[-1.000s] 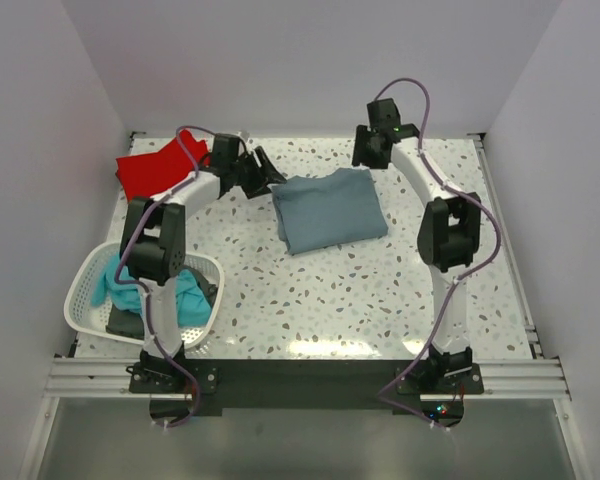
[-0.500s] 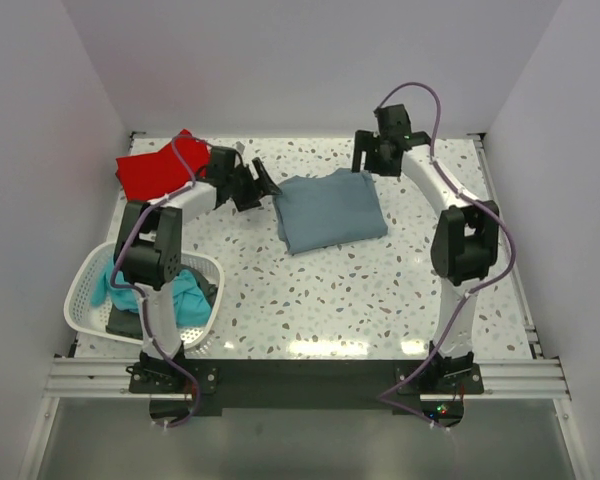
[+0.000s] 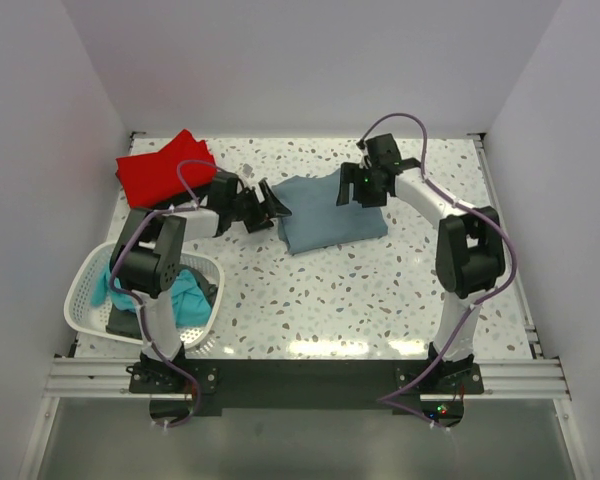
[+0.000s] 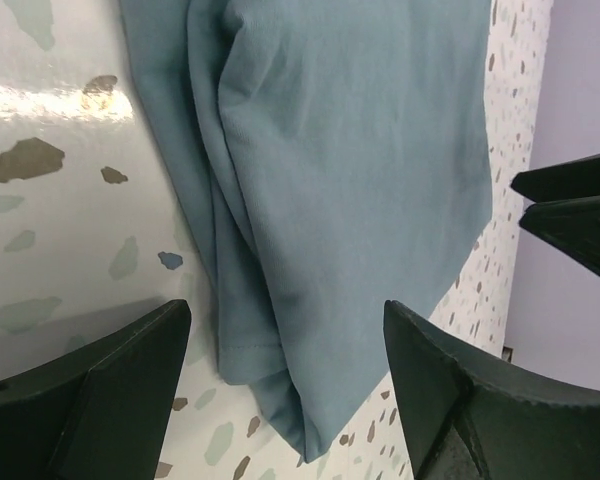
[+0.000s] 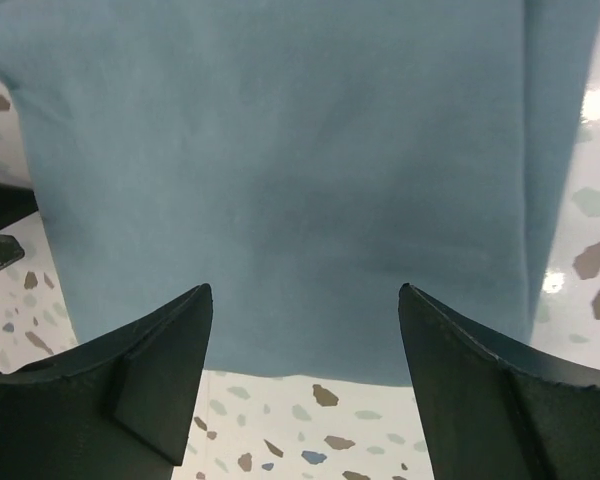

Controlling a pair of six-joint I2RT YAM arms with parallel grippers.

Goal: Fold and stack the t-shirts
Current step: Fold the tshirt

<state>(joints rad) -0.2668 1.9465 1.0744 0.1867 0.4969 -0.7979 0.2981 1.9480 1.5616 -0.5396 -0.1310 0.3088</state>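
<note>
grey-blue tee (image 4: 360, 150) cut off at top edge ahead of left gripper (image 4: 287, 310) — same ahead of right gripper (image 5: 305, 290), finger bases out of frame, black tee (image 3: 125, 322) mostly hidden under teal tee (image 3: 185, 295)

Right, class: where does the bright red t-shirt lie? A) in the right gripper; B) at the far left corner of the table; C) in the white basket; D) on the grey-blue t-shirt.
B: the red t-shirt lies on the table's far left corner, apart from the white basket and the grey-blue t-shirt.
</note>
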